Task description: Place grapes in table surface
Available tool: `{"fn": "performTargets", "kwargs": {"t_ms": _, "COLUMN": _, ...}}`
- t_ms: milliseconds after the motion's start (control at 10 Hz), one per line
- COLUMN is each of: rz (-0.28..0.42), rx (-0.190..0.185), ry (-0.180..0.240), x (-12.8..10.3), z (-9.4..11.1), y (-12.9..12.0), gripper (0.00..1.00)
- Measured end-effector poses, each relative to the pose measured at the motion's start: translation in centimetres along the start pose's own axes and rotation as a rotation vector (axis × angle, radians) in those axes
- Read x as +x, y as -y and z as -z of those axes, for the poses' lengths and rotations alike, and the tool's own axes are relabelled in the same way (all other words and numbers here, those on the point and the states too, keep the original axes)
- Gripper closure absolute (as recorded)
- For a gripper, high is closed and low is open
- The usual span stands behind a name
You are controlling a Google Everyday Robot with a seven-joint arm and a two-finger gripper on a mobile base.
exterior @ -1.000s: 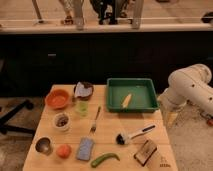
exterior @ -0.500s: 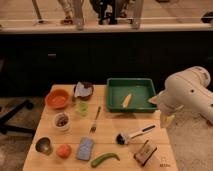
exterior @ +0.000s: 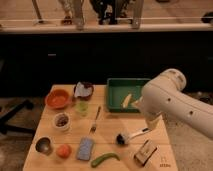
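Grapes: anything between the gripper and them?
Just a fork. The gripper hangs over the right side of the table surface, near the green tray's front corner; the grapes appear to sit in the small white cup on the left. It lies flat on the line between them; a green cup stands just behind that line.

The table surface [exterior: 107,142] is lit warmly from above and is seen as the brightest area, while the cabinet front [exterior: 60,62] beyond it is left almost black. Short, soft shadows are cast beside the items. The white arm [exterior: 175,102] at the right is rendered pale and softly blurred. The gripper [exterior: 152,121], hung beneath it over the table's right side, is dimly lit.
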Motion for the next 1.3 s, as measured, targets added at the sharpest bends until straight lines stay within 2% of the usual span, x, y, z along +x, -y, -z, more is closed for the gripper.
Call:
{"fn": "performTargets", "kwargs": {"t_ms": 400, "rz": 0.171, "rx": -0.019, "ry": -0.041, "x": -6.1, "z": 0.3, "y": 2.1, "gripper": 0.20}}
{"fn": "performTargets", "kwargs": {"t_ms": 700, "rz": 0.238, "rx": -0.033, "ry": -0.060, "x": -8.5, "z": 0.0, "y": 2.8, "gripper": 0.20}}
{"fn": "performTargets", "kwargs": {"t_ms": 1300, "rz": 0.232, "rx": -0.032, "ry": -0.060, "x": -8.3, "z": 0.0, "y": 2.6, "gripper": 0.20}}
